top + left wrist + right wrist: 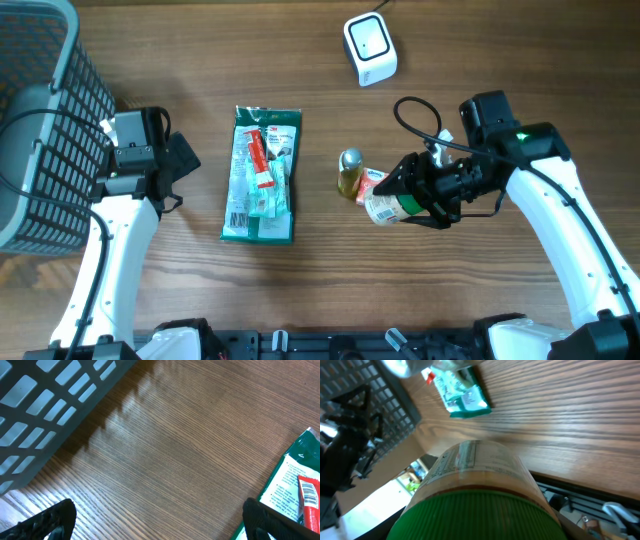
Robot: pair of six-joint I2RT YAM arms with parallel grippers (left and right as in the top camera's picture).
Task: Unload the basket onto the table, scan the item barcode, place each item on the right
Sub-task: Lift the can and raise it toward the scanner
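Green lid [475, 515]: nearest the right wrist camera, filling the lower frame; it caps the jar [470, 467], the item to be scanned.
Jar position: turned on its side in the right gripper [405, 192], just beside a small bottle [350, 172] and right of the green packet [262, 175].
Right gripper: fingers pinch the jar's body, as read from overhead; their tips show at the lower edges of the wrist view.
Left gripper [159, 522]: fingers spread wide and empty, over bare wood near the basket [40, 120].
Step in hand: judged to be the pick-up; presentation to the scanner [370, 48] is not yet done.
Next move: calls for carrying the jar to the scanner, which is well apart, and turning its barcode toward the window.
Hidden: the label print is blurred; whether the jar clears the table cannot be told.
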